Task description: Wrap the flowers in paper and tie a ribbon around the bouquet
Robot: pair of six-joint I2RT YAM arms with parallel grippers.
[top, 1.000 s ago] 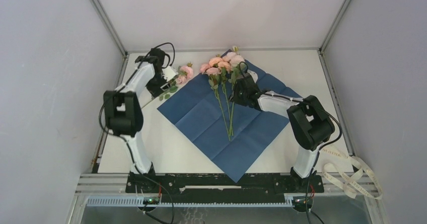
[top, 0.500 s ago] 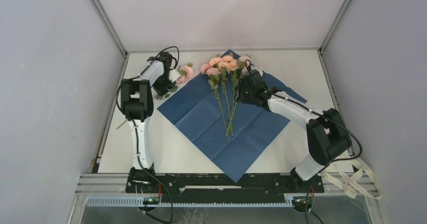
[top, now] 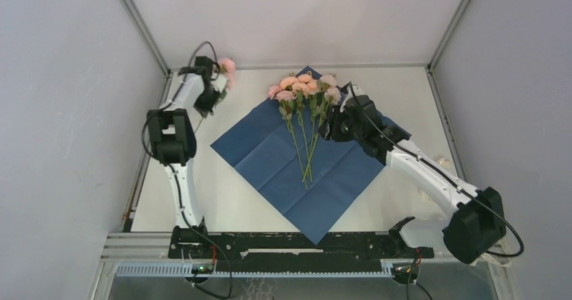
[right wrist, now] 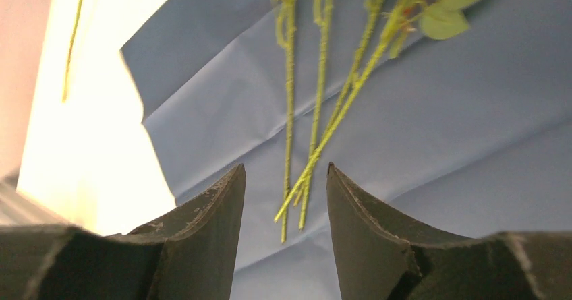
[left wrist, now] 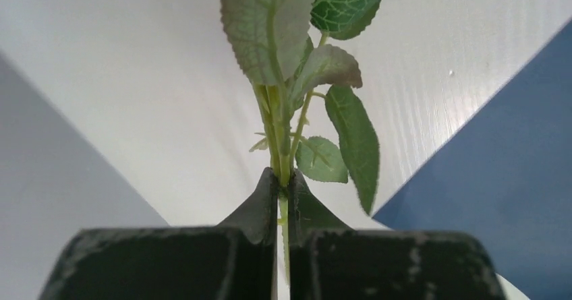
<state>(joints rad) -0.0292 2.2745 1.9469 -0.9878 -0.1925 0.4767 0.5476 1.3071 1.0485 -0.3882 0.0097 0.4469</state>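
Note:
The paper (top: 270, 148) lies flat on the table, navy face up. Several flowers (top: 303, 87) rest on it, pink blooms at the far corner and stems (right wrist: 317, 111) running toward me. My left gripper (top: 208, 96) is at the far left, off the paper, shut on the thin green stem (left wrist: 284, 178) of one more rose. Its leaves (left wrist: 270, 23) stand above the jaws and its pink bloom (top: 227, 65) is raised. My right gripper (top: 330, 126) hovers open over the paper (right wrist: 438, 111), just right of the stems, holding nothing. The ribbon is almost entirely hidden behind the right arm.
White table (top: 222, 199) with a back wall and metal frame posts (top: 138, 23) at the rear corners. The right arm's elbow (top: 475, 226) hangs over the near right corner. A black rail (top: 290, 243) runs along the near edge.
My left gripper closed on the rose stem and lifted the bloom toward the back left corner. My right arm stretched out, its gripper shifting slightly right of the stems, still open.

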